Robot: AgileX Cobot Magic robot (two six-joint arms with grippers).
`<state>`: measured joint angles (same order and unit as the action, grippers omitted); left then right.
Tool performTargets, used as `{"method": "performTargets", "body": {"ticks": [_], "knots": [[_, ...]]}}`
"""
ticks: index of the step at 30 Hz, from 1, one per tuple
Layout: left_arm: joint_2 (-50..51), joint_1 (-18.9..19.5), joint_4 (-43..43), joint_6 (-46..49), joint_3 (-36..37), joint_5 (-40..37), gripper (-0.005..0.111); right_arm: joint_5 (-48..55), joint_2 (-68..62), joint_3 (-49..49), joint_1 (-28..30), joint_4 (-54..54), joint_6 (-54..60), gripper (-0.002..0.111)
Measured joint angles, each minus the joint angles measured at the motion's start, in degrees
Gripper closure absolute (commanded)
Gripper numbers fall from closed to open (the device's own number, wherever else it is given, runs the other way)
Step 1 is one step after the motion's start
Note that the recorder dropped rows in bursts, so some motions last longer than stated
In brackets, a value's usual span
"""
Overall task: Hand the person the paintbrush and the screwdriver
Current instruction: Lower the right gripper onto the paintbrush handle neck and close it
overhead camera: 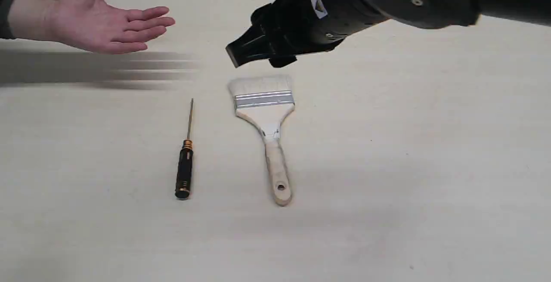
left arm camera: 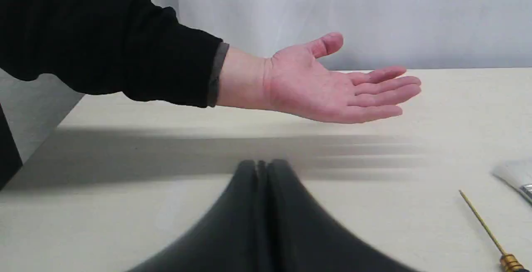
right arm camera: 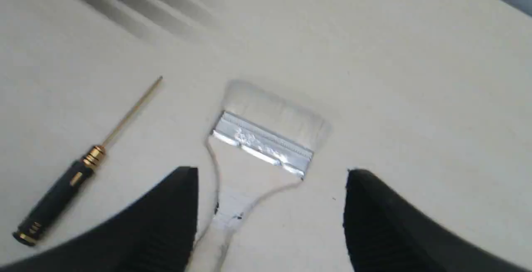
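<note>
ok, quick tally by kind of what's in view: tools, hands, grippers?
Brushes: 1, the paintbrush, lying flat
Screwdrivers: 1, the screwdriver, lying flat beside it
Human hands: 1, the person's hand, open, palm up
Grippers: 2, the right gripper open above the paintbrush, the left gripper shut
Total: 5
</note>
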<state>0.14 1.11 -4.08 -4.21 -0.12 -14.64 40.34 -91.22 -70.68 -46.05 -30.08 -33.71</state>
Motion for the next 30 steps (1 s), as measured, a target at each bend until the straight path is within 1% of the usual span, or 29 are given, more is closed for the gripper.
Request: {"method": "performTargets", "body": {"ticks": [2,9,11,21,30], "knots": [[0.0,0.0,0.0,0.0,0.0,0.0,0.107,2.1,-2.1,-1.8,0.0,1.2,0.5,0.052],[0.0,0.0,0.0,0.0,0.0,0.0,0.107,3.1,-11.4,-7.0,0.0,11.0,2.3,0.052],[0.0,0.0,0.0,0.0,0.0,0.0,0.107,3.1,-13.8,-7.7,0.0,12.1,2.6,0.052],[0.0,0.0,0.0,0.0,0.0,0.0,0.107,3.1,-21.5,-8.1,0.0,12.6,2.6,0.052],[0.0,0.0,0.0,0.0,0.0,0.0,0.107,0.6,-25.1,-8.2,0.7,11.7,-3.5,0.052]]}}
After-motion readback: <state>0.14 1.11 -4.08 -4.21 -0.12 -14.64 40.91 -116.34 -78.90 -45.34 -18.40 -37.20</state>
